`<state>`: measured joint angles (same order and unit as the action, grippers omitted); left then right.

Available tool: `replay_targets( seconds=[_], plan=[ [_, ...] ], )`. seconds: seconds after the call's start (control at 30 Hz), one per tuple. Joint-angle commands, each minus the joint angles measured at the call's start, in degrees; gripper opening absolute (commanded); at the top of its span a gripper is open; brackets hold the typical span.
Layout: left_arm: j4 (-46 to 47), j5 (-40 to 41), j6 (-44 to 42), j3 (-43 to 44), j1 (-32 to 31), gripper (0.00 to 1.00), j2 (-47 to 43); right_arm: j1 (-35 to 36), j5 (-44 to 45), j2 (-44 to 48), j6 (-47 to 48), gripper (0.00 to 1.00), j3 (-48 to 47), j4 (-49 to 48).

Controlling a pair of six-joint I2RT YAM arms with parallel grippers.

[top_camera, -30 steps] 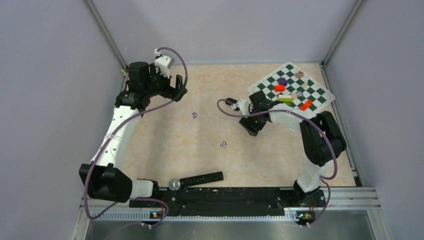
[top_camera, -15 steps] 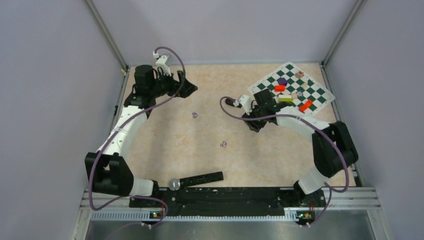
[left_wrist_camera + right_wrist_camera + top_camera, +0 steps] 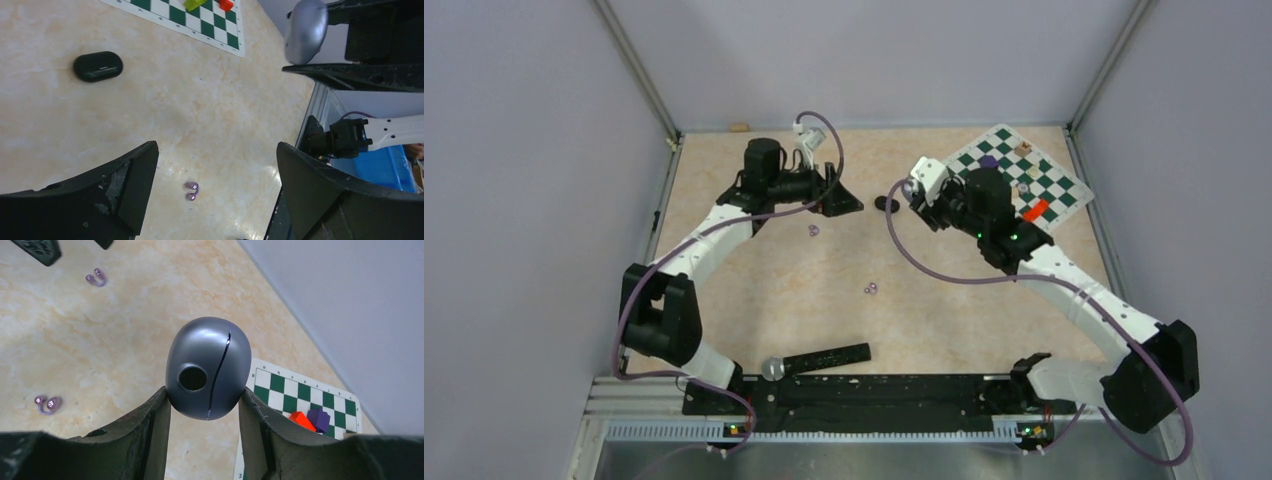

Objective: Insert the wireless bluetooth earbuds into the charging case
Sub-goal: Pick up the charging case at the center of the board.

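right gripper (image 3: 203,396) pinches the grey charging case (image 3: 207,367), seam running away from it; lilac earbuds (image 3: 191,190) lie near the wide-open left gripper (image 3: 215,150).

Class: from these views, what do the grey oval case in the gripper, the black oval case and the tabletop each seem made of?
The grey oval case: probably moulded plastic with a satin, metallic-looking finish; soft highlights and a thin seam.
The black oval case: likely smooth plastic; a faint reflection on its top.
The beige tabletop: marble-patterned, perhaps laminate; smooth with a slight sheen, though real stone is possible.
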<state>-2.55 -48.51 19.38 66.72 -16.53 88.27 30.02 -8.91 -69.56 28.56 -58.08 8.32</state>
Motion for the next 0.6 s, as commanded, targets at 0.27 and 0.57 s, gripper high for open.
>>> replay_targets(
  seconds=[0.27, 0.57],
  plan=[
    [3.1, -5.2, -2.4, 1.3, -8.5, 0.93, 3.6, 5.6, -0.9, 4.8, 1.8, 0.29, 8.7, -7.8],
    [5.4, -6.0, -0.7, 0.5, -10.5, 0.93, 5.1, 6.8, -2.9, 3.0, 1.7, 0.28, 8.3, -5.8]
  ],
)
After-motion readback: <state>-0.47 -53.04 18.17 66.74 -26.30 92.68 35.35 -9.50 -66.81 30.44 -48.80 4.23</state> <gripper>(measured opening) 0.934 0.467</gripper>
